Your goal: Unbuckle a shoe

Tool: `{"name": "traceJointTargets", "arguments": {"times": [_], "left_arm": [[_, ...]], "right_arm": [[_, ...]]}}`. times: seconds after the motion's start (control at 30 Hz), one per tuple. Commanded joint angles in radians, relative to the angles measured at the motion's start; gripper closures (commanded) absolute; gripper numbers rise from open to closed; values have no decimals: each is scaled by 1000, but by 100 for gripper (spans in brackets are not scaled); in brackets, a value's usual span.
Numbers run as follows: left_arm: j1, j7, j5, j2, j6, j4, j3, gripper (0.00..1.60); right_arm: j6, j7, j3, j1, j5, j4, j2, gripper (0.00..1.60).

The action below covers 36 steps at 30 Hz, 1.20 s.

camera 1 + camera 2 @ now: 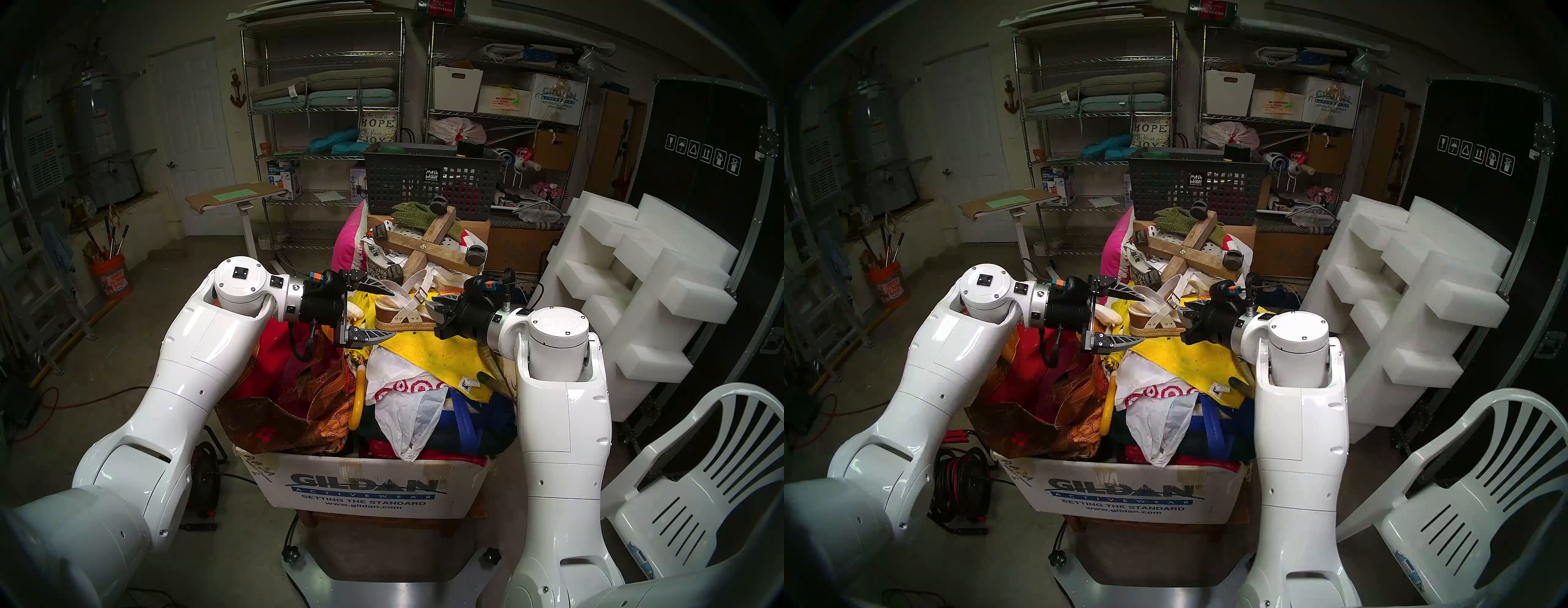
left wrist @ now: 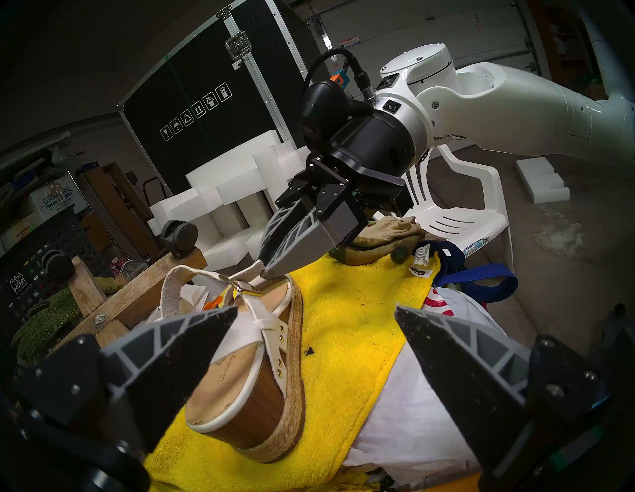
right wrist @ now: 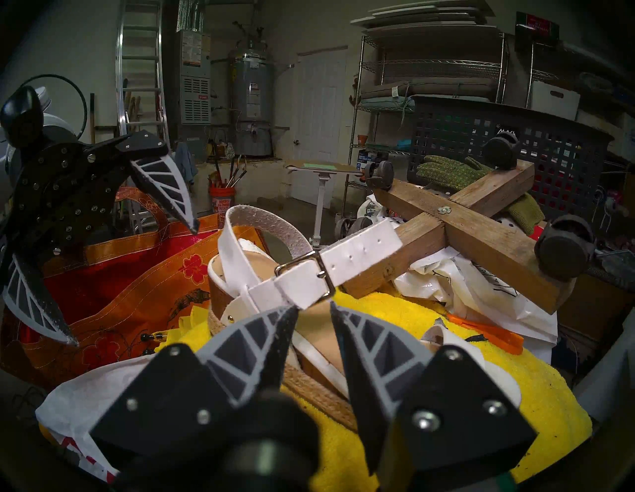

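Observation:
The shoe (image 1: 403, 312) (image 1: 1157, 316), a white strappy sandal with a jute-wrapped sole, lies on a yellow towel (image 1: 441, 352) on top of a heap of bags. Its ankle strap is fastened through a small metal buckle (image 3: 304, 275) (image 2: 245, 288). My left gripper (image 1: 392, 314) (image 2: 316, 309) is wide open at the heel end, one finger above the shoe and one below, touching nothing. My right gripper (image 1: 430, 312) (image 3: 313, 305) is at the toe end. Its jaws stand narrowly apart, tips right at the strap's edge beside the buckle.
A wooden cross with caster wheels (image 1: 428, 250) and green gloves (image 1: 413, 212) lie just behind the shoe, before a dark mesh basket (image 1: 428, 178). The heap fills a Gildan box (image 1: 365, 488). Foam blocks (image 1: 636, 276) and a white chair (image 1: 700, 488) stand to the right.

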<state>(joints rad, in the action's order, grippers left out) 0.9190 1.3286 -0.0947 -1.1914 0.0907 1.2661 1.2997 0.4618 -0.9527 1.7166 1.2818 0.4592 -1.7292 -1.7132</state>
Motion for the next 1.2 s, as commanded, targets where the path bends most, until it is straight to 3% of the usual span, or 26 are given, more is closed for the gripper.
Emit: {"name": "traceJointTargets", "arguments": {"times": [0.0,1.17], "left_arm": [[-17,2,-4,1,0,9,7,0],[-17,2,-4,1,0,9,7,0]], "right_arm": [[-5,1,-7,-27,-6,-9,-8,80],[-11,26,-35,-71,-1,35,-13,83]]}}
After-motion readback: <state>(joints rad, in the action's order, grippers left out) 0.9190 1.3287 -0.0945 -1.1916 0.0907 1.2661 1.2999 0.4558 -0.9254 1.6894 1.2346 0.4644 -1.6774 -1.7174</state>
